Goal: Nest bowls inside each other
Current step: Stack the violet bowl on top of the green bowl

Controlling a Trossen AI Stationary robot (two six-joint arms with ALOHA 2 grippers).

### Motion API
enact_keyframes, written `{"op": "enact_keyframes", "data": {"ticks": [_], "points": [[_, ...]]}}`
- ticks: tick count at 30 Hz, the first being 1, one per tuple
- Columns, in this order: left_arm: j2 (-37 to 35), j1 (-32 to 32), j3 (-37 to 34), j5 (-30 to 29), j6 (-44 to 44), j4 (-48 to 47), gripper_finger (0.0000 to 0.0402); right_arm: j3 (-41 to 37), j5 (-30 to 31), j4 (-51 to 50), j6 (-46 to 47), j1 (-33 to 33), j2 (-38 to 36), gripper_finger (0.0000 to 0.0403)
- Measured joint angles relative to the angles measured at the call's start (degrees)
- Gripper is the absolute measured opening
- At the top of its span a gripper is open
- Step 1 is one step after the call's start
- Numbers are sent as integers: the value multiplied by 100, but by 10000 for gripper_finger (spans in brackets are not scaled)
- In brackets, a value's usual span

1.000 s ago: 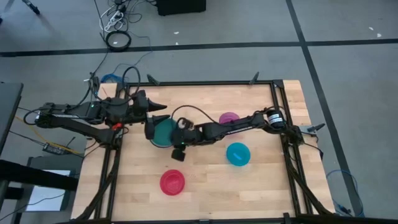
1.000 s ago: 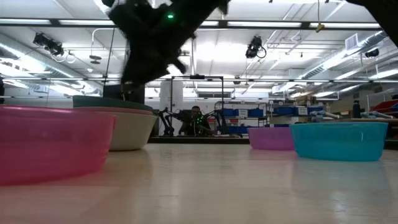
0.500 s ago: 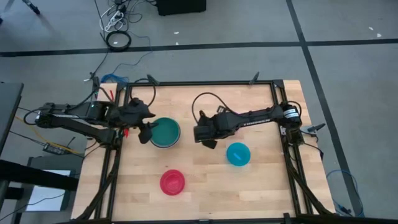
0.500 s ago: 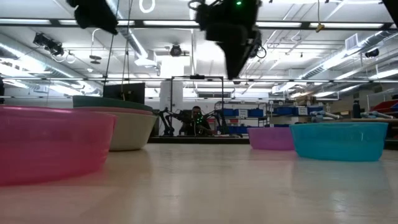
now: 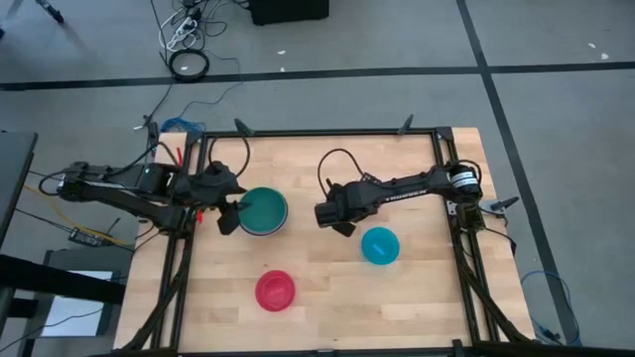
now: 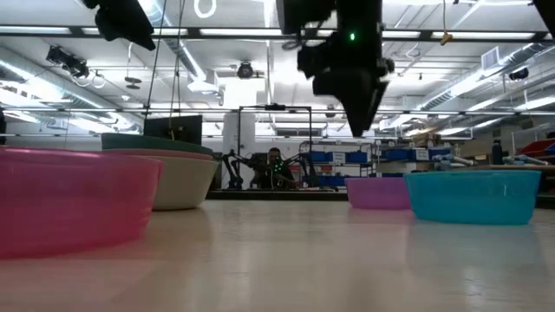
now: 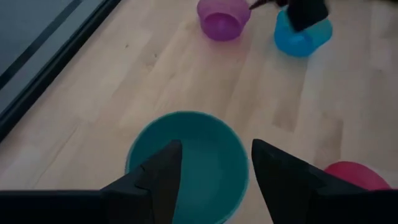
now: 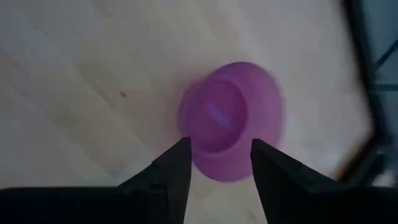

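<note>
Right gripper (image 8: 214, 165) is hovering open and empty over the small purple plastic bowl (image 8: 231, 118); I'd centre one finger inside the rim.

Five bowls: teal (image 5: 264, 210), grey-white (image 6: 178, 178), purple (image 8: 231, 118), blue (image 5: 380, 245), red (image 5: 275, 291).

Even overhead light — soft shadows; ceiling lamps (image 6: 357, 62) glare, right wrist view motion-blurred.

One bowl (image 5: 264, 211) nested in another left of table (image 5: 417, 297) centre, third bowl (image 5: 380, 245) right, fourth bowl (image 5: 275, 290) near front edge
</note>
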Motion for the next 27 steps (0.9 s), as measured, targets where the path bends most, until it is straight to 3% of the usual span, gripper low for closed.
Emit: {"op": "enact_keyframes", "data": {"ticks": [21, 24, 27], "points": [[0, -74, 0, -65, 56, 390, 204, -2006, -823, 2811, -356, -852, 6, 157], [0, -75, 0, -82, 55, 393, 204, -2185, -970, 3188, -526, -921, -7, 140], [0, -75, 0, -112, 55, 398, 204, -2262, -1137, 3374, -616, -983, -29, 94]]}}
